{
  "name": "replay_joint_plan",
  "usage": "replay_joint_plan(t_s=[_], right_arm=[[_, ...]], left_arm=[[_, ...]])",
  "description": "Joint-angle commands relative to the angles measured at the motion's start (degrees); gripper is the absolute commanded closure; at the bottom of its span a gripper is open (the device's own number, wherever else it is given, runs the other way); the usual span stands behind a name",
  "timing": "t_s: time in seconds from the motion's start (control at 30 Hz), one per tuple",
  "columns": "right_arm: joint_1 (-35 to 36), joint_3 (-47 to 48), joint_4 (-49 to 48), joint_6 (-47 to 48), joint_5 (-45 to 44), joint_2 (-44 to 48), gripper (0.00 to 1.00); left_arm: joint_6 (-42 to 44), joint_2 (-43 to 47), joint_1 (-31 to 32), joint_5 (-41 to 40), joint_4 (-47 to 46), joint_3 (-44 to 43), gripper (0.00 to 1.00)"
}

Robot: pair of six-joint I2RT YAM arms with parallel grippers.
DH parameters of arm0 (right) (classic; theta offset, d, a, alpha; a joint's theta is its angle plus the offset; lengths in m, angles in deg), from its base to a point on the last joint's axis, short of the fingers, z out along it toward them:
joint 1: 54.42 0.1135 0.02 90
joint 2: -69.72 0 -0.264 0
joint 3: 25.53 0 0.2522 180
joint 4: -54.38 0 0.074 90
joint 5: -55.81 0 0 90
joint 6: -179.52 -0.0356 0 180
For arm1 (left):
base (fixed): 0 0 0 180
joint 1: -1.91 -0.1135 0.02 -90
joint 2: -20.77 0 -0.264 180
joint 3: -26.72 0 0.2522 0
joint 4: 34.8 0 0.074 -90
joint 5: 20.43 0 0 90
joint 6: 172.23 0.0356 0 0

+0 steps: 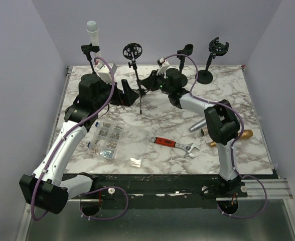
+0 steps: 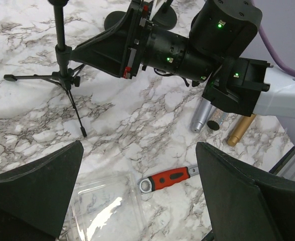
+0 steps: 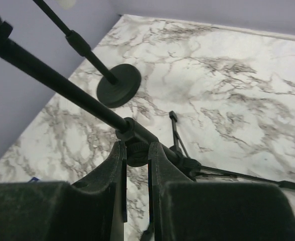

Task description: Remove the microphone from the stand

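A black tripod stand (image 1: 136, 75) with an empty ring mount on top rises at the back middle. My right gripper (image 3: 137, 150) is shut on the round knob (image 3: 136, 156) on that stand's pole (image 3: 62, 83). A silver microphone (image 1: 197, 124) and a gold one (image 1: 233, 137) lie flat on the marble at the right. Left of the tripod, my left gripper (image 2: 139, 148) hangs wide open above the table, holding nothing. A white cylinder (image 1: 92, 31) stands in the clip of the back left stand; I cannot tell what it is.
A red-handled wrench (image 1: 175, 144) lies at front centre. A clear box of screws (image 1: 106, 138) sits front left, with its clear, empty plastic lid beside it. A round-base stand (image 1: 207, 75) and another clip stand (image 1: 185, 50) are at the back right.
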Motion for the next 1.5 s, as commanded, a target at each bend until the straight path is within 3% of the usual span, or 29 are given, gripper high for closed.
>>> replay_joint_plan(t_s=[0.0,0.4,0.57,1.07,1.27,1.37,1.47], right_arm=[[-0.50,-2.45,6.21,13.17,-11.09,1.90,0.99],[2.07,-4.19,7.17,22.85,-17.57,3.38,0.99],[4.73,-4.06,7.06,29.84,-26.44,3.94,0.99],[9.46,-4.55,3.35,47.04,-39.01,4.31,0.98],[9.41,-4.46,5.31,37.67,-35.47,7.31,0.53],[9.40,-5.61,5.84,32.14,-32.83,10.13,0.37],[9.21,-7.68,6.56,27.71,-32.36,12.98,0.29]], left_arm=[[-0.32,-0.48,0.04,0.76,-1.10,0.82,0.01],[-0.34,-1.40,0.05,0.80,-1.08,0.82,0.01],[-0.34,-1.64,0.09,0.74,-1.12,0.88,0.01],[-0.42,-1.61,0.04,0.72,-1.12,0.91,0.02],[-0.34,-1.43,0.05,0.63,-1.12,0.92,0.01],[-0.30,-1.29,0.04,0.48,-1.01,0.82,0.01],[-0.17,-1.03,0.04,0.36,-0.93,0.87,0.01]])
